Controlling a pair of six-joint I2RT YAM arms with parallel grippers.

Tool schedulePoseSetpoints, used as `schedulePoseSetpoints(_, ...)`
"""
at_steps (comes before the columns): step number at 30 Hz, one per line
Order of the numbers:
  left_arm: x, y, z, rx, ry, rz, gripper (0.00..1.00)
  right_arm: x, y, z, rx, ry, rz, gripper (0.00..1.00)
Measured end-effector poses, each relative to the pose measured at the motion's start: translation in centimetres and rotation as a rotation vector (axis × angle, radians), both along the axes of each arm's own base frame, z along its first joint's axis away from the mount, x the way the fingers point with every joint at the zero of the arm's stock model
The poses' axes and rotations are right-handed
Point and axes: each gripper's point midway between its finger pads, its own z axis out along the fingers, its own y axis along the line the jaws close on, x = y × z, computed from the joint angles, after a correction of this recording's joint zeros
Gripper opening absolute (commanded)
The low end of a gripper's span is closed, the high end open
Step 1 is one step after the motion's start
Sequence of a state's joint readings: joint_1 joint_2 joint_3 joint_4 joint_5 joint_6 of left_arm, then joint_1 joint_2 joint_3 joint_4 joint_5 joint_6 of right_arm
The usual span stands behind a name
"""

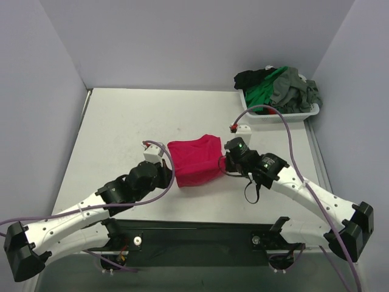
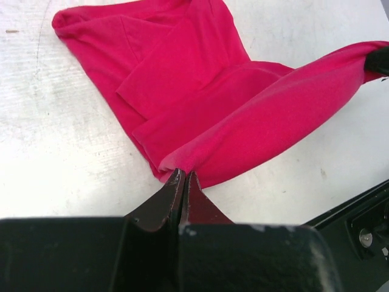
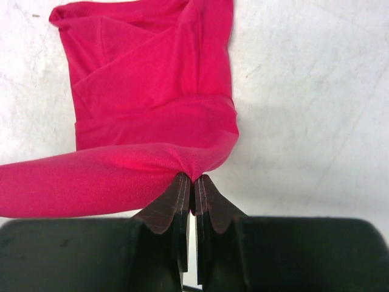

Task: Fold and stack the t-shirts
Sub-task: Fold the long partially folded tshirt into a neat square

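Crimson-red t-shirt (image 1: 194, 159) stretched between left fingers (image 2: 163, 205) and right fingers (image 3: 170, 207) (both clamped, arms low).

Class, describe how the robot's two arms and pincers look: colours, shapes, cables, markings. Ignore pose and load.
Both the left arm and right arm have white links and black joint housings. A purple cable runs along each. A small white camera box sits at each wrist. The left pincer and right pincer have dark, tapered wedge fingers. No markings are readable.

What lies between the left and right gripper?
The crimson t-shirt, its near edge stretched from left gripper to right gripper; seen in the top view.
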State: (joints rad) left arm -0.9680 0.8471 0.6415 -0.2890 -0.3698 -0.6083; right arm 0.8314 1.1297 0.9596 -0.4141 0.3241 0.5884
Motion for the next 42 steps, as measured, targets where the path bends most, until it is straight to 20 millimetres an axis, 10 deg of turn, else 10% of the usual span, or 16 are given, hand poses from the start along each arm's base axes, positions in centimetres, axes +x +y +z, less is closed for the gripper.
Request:
schedulePoseSetpoints(25,13.2,3.0,-2.7,-0.173,0.095,0.101,0.0,14.2,3.3,-0.7,0.027,0.116,0.035,0.0)
schedulePoseSetpoints(42,20.7,3.6,-6.5,-0.23,0.181,0.099,0.0,19.9,4.0,-4.3,0.019,0.187,0.039,0.0)
